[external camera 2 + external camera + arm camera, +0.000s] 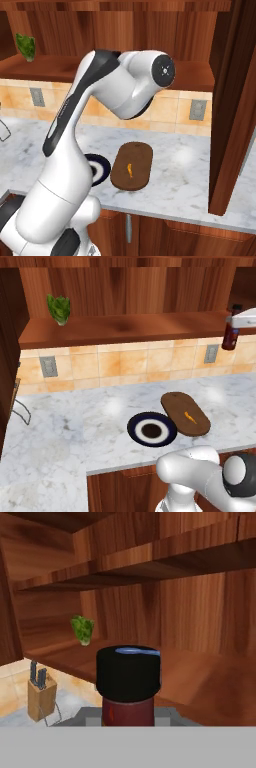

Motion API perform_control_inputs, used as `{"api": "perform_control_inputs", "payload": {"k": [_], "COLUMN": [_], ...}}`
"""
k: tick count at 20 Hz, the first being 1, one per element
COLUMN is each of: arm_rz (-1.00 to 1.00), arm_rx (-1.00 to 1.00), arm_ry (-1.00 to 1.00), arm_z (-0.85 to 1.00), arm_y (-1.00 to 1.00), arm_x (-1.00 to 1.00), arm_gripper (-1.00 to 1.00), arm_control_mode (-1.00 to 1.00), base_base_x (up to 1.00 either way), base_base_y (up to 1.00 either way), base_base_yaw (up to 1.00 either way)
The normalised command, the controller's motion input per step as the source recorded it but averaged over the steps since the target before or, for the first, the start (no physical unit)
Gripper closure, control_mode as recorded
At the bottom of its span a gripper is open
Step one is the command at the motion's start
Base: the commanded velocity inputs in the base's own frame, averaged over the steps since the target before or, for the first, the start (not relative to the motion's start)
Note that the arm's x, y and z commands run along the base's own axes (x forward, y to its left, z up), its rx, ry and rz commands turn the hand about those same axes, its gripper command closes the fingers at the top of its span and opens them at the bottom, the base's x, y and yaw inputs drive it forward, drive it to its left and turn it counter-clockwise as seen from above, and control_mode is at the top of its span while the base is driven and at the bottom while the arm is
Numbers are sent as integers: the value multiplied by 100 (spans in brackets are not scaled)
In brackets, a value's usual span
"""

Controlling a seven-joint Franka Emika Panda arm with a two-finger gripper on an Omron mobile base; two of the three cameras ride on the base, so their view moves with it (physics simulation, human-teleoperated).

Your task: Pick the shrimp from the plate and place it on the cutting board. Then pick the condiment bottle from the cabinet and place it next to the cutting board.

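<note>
Up at the right end of the cabinet (125, 326), the gripper (235, 320) sits at the neck of the condiment bottle (231, 336), which is held upright in the air in front of the open shelf. From the hand view the bottle's black cap (128, 672) rises close in front of the camera with the dark red body just below it; the pincer is holding the bottle. Far along the same shelf, well apart from the bottle, lies a leafy green vegetable (59, 309).

Down on the marble counter (75, 431), the shrimp (190, 416) lies on the oval cutting board (185, 413), near its middle. The round navy plate (151, 429) sits just beside the board on its left, their edges touching or overlapping slightly. A wooden knife block (41, 696) stands on the counter below the cabinet's far end. 2 wall outlets (48, 366) are set in the tan tile backsplash.
</note>
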Motion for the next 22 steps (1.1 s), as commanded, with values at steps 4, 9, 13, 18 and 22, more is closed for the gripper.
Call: {"api": "perform_control_inputs", "payload": {"k": [4, 9, 13, 18, 22], "arm_rz": [0, 0, 0, 0, 0], "arm_rx": [7, 3, 0, 0, 0], "arm_ry": [0, -1, -2, -1, 0], "arm_z": [-1, -13, -21, -19, -18], "arm_y": [0, 0, 2, 5, 11], "arm_x": [-25, -18, -13, -15, -20], "arm_gripper": [100, 100, 100, 100, 100], "arm_control_mode": [-100, -100, -100, -100, -100], "base_base_x": [0, 0, 0, 0, 0], "base_base_y": [0, 0, 0, 0, 0], "base_base_yaw": [0, 0, 0, 0, 0]}}
